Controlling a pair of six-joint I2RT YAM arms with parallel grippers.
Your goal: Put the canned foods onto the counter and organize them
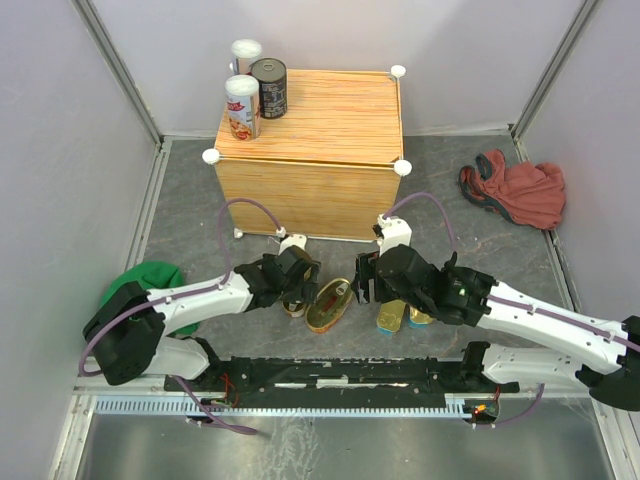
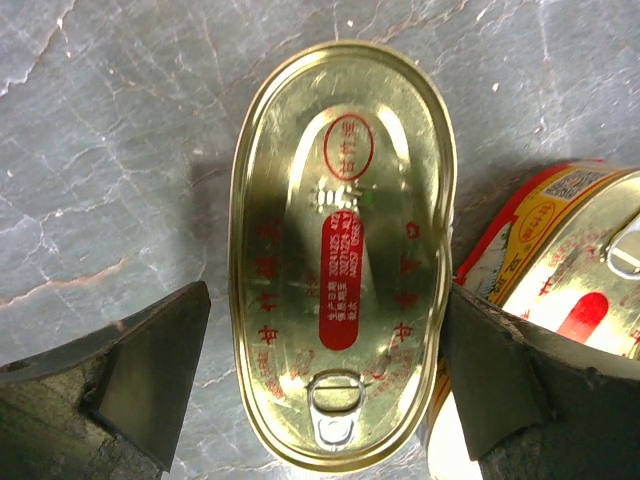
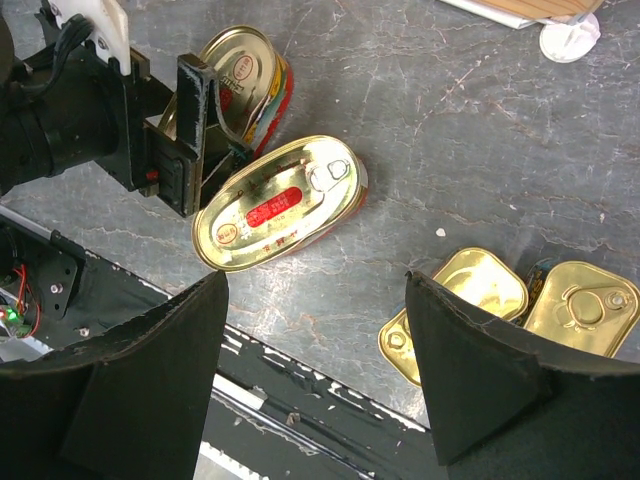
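Already three cans [image 1: 242,105] stand on the counter [image 1: 320,130]; four flat tins [image 1: 330,305] wait below, left claw [image 2: 325,370] gaping astride one oval tin [image 2: 340,250], right claw [image 3: 315,285] open and empty.

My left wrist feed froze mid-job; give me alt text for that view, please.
An oval gold tin with red print lies flat, pull-tab up, on the grey marbled tabletop, between the wide-open jaws of the left gripper. A second oval gold-red tin sits at the frame's right edge, partly hidden by one jaw.
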